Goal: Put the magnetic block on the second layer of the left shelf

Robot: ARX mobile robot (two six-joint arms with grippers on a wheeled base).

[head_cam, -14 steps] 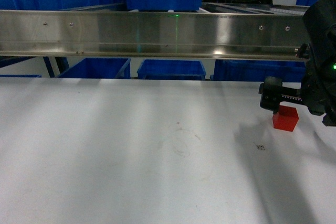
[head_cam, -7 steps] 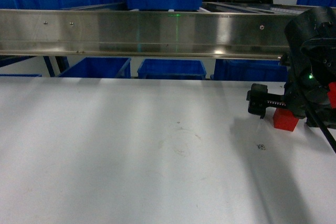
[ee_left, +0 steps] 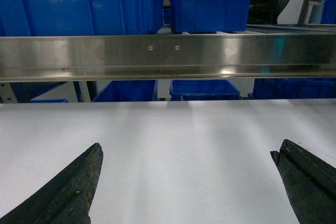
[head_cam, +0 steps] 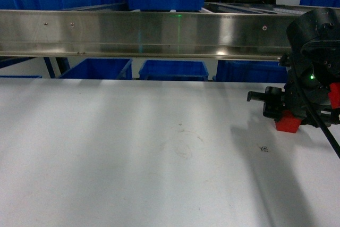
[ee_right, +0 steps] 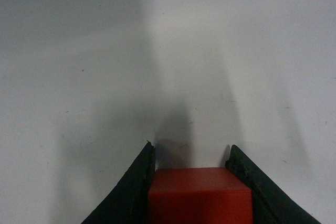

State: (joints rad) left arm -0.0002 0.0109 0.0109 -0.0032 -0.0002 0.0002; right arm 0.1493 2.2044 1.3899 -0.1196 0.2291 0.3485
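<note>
White bench (head_cam: 133, 158) out front, steel shelf rail (head_cam: 149, 33) and blue crates (head_cam: 172, 70) behind. Right claw (ee_right: 191, 182) is clamped on the red block (ee_right: 199, 195) at the bench's right side. Left claw (ee_left: 189, 182) gapes wide, holding nothing.

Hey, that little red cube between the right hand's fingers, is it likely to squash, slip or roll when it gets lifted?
Probably none of those. The magnetic block shows crisp straight edges with the right hand fingers against both sides, so it looks rigid. Its flat faces suit a stable pinch, and it should not roll. The matte surface suggests decent grip, though its weight cannot be judged.
</note>
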